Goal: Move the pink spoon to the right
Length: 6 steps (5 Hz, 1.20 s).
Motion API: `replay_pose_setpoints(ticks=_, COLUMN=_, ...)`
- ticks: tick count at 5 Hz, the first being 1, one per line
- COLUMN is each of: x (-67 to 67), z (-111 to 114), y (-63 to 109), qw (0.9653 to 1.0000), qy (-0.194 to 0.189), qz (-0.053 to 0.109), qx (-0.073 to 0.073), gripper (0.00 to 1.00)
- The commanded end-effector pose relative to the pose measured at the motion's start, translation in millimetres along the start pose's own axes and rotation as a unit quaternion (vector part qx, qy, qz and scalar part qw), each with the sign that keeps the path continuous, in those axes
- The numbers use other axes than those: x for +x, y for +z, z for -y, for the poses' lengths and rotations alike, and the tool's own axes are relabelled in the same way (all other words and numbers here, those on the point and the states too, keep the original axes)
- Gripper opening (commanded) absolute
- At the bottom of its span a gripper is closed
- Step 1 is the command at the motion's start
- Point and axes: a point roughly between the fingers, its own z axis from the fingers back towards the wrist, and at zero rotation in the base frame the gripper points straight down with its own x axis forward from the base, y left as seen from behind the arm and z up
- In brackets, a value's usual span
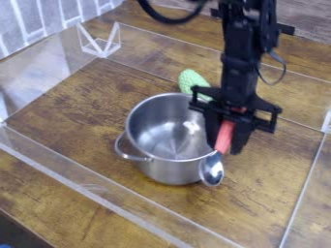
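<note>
My gripper points straight down at the right side of the metal pot and is shut on the pink spoon. The spoon hangs from the fingers by its pinkish-red handle. Its shiny metal bowl dangles just outside the pot's right rim, low over the wooden table. The pot looks empty inside.
A bumpy green vegetable lies on the table behind the pot, left of my arm. A clear plastic wall runs along the front and left edges of the work area. A clear stand sits at the back left.
</note>
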Motion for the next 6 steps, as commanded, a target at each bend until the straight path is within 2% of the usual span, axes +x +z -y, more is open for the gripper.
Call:
replay_pose_setpoints(ticks=1, x=4.8, z=27.5, y=10.6, qw=0.9993, qy=-0.004, qz=0.032, qx=-0.019, gripper=1.0)
replay_pose_setpoints(ticks=2, x=3.4, z=40.5, y=5.5, qw=0.9992, qy=0.004, qz=0.031, qx=-0.024, gripper=1.0)
replay_pose_setpoints(ticks=3, x=1.4, z=41.1, y=-1.5, qw=0.9992, qy=0.012, qz=0.029, qx=-0.025, gripper=1.0)
replay_pose_setpoints(ticks=4, x=-3.8, z=35.4, y=1.4, qw=0.9994, qy=0.012, qz=0.024, qx=-0.022, gripper=1.0)
replay_pose_setpoints(ticks=5, x=-8.5, z=31.0, y=4.6, qw=0.9995, qy=0.011, qz=0.021, qx=-0.02, gripper=0.0)
replay_pose_setpoints(ticks=6, x=-6.2, z=26.8, y=7.9, qw=0.9997, qy=-0.002, qz=0.019, qx=-0.015, gripper=0.0)
